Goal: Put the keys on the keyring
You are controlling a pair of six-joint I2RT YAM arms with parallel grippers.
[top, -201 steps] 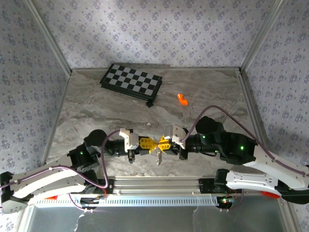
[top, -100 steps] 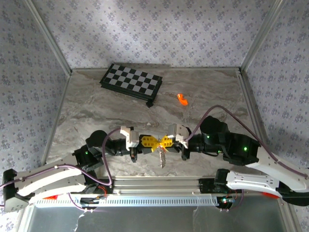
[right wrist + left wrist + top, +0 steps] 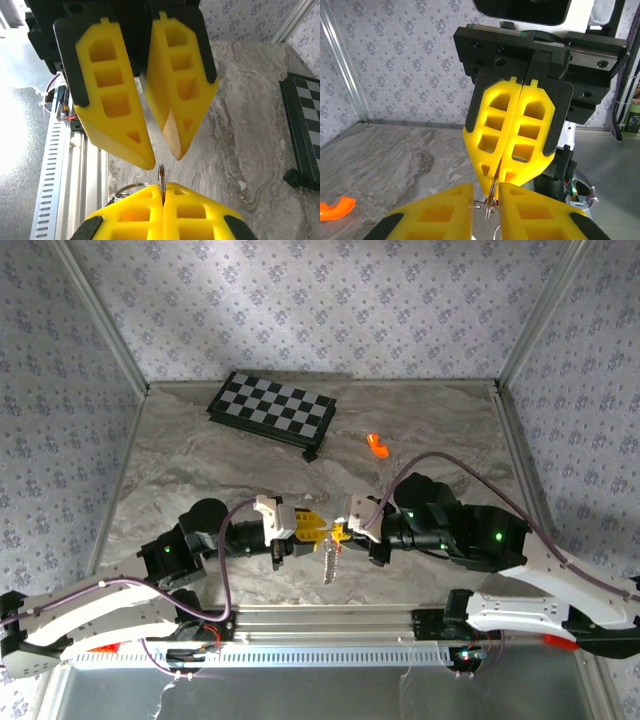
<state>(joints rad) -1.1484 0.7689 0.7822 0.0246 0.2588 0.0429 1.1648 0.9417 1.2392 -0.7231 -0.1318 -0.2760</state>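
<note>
The keyring [image 3: 161,176] is a thin silver loop, seen edge-on, pinched at the tip of my right gripper [image 3: 162,189], which is shut on it. In the top view its silvery chain [image 3: 330,563] hangs below the two grippers, which meet tip to tip above the table's near middle. My left gripper [image 3: 486,190] faces the right one with its yellow fingers [image 3: 445,210] apart. The ring's edge [image 3: 490,199] stands in that gap and touches neither pad. A red speck [image 3: 497,202] shows behind the ring, too small to tell whether it is one of the keys.
A black-and-white chequered board [image 3: 272,412] lies at the back left of the marble table. A bright orange piece [image 3: 377,445] lies to its right. An aluminium rail [image 3: 330,618] runs along the near edge below the grippers.
My left gripper has opened off the ring. The right gripper closed on the ring and still holds it. Both grippers shifted slightly away from the near edge, and the chain swung.
</note>
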